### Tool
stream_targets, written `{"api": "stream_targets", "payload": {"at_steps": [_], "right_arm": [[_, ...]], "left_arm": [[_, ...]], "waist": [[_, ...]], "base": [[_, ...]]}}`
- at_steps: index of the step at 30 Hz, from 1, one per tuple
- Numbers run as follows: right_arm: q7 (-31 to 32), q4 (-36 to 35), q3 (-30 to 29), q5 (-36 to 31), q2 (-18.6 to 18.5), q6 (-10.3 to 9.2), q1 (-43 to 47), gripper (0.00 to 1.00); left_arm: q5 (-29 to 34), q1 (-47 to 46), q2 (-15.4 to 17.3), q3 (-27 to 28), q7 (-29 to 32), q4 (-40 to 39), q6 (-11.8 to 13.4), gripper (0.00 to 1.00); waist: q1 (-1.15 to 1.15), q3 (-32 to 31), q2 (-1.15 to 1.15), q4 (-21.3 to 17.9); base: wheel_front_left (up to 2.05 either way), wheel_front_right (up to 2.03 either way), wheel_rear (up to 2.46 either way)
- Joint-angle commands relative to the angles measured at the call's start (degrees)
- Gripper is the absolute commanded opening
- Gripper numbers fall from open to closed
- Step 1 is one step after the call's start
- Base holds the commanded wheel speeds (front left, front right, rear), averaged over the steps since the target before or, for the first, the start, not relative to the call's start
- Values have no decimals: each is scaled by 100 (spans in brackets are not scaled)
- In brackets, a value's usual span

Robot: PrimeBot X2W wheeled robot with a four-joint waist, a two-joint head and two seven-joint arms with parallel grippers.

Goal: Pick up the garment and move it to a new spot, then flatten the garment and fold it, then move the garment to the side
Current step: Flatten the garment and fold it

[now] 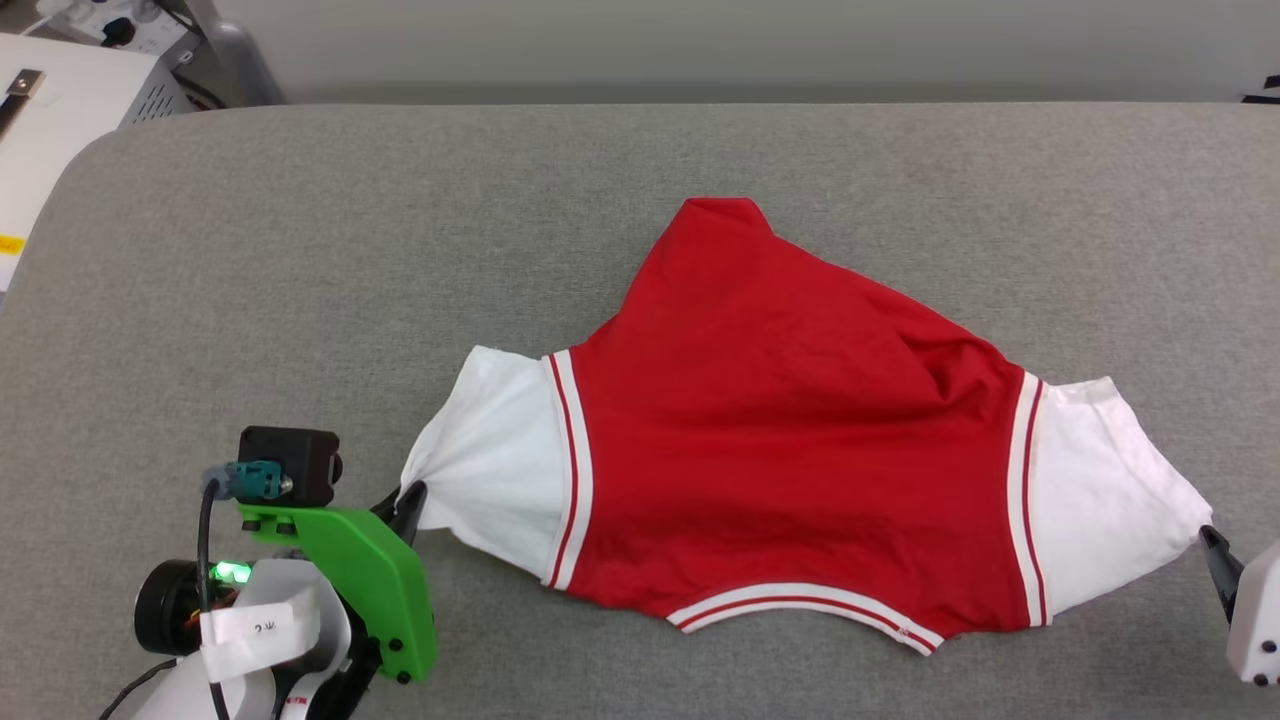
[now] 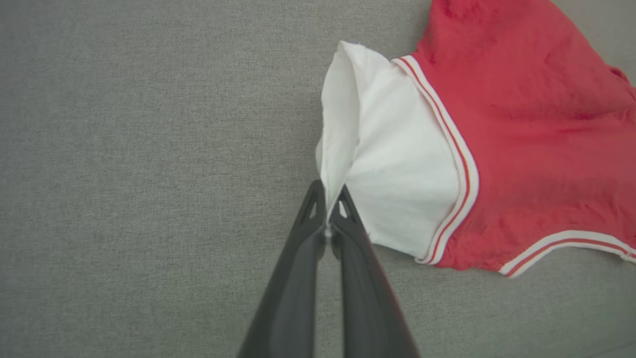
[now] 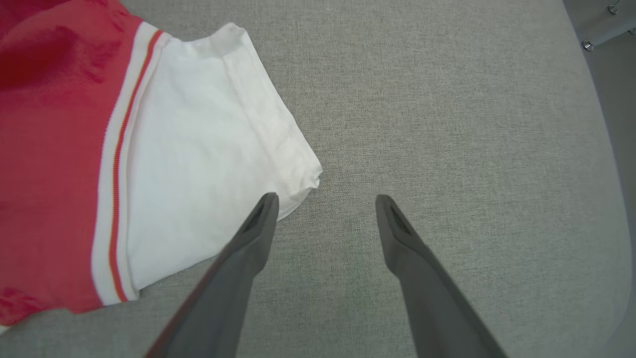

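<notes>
The garment (image 1: 780,430), a red jersey with white sleeves and striped trim, lies spread on the grey table with its plain side up; no lettering shows. My left gripper (image 1: 408,505) is shut on the edge of the garment's left white sleeve (image 2: 392,174), pinching the cloth between its fingertips (image 2: 314,201). My right gripper (image 3: 325,201) stands open at the corner of the right white sleeve (image 3: 208,164), which reaches in between its fingertips. In the head view one dark right finger (image 1: 1220,565) sits at that sleeve's tip.
The grey padded table (image 1: 400,250) stretches wide around the jersey. White equipment boxes (image 1: 70,90) stand beyond the table's far left corner. The table's right edge (image 3: 603,149) curves past my right gripper.
</notes>
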Motion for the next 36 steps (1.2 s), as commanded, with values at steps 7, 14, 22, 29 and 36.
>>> {"api": "stream_targets", "payload": {"at_steps": [7,14,22,29,36], "right_arm": [[813,364,129,104,-316,-3,-517,100],[1002,756,314,110,-461,-3,-659,100],[1074,1184,538,331,-480,-3,-514,22],[752,1246,481,388,-557,-3,-525,0],[624,863,417,727,-756,-3,-627,0]], "left_arm": [[73,117,27,-98,122,-476,112,0],[93,30,-16,-212,150,-499,60,0],[95,-33,-33,-316,158,-324,-28,0],[-5,-37,-57,-299,90,-197,-110,0],[-49,-24,118,-188,9,-214,-235,0]], "waist": [[0,228,0,296],[0,369,0,435],[0,459,0,544],[0,283,0,532],[0,-187,0,422]], "base": [[0,0,0],[0,0,0],[0,0,0],[0,0,0],[0,0,0]]}}
